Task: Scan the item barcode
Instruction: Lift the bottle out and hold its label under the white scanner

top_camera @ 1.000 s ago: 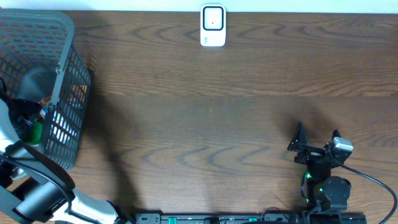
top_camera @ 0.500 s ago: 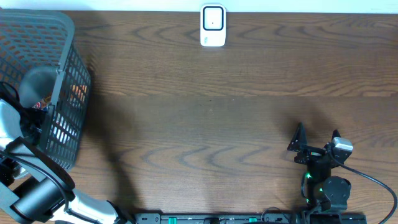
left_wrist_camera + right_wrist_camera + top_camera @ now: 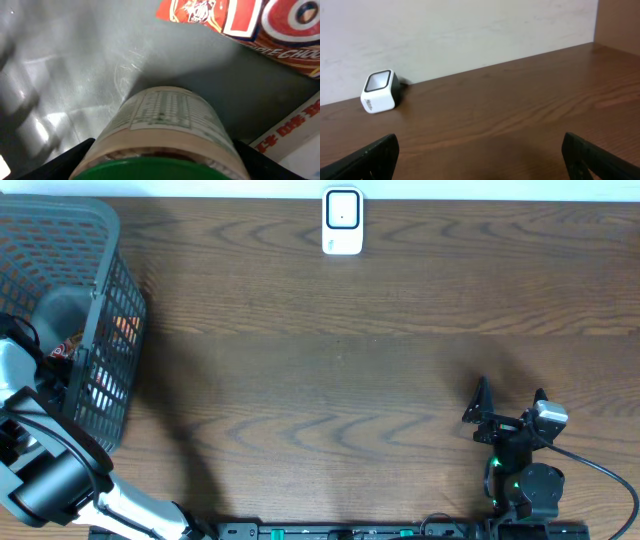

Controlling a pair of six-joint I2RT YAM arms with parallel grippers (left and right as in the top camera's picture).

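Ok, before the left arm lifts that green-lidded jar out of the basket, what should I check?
1. Jar sits between the left jaws: ok.
2. Left jaws gripping it firmly: cannot tell.
3. Barcode found on its label: cannot tell; only blurred print shows.
4. Scanner has nothing in front of it: ok.
5. Right jaws open, parked away from the basket: ok.

A cylindrical container with a green cap and a pale, fine-printed label lies inside the grey basket, near a red snack packet. The white scanner stands at the far edge of the surface.
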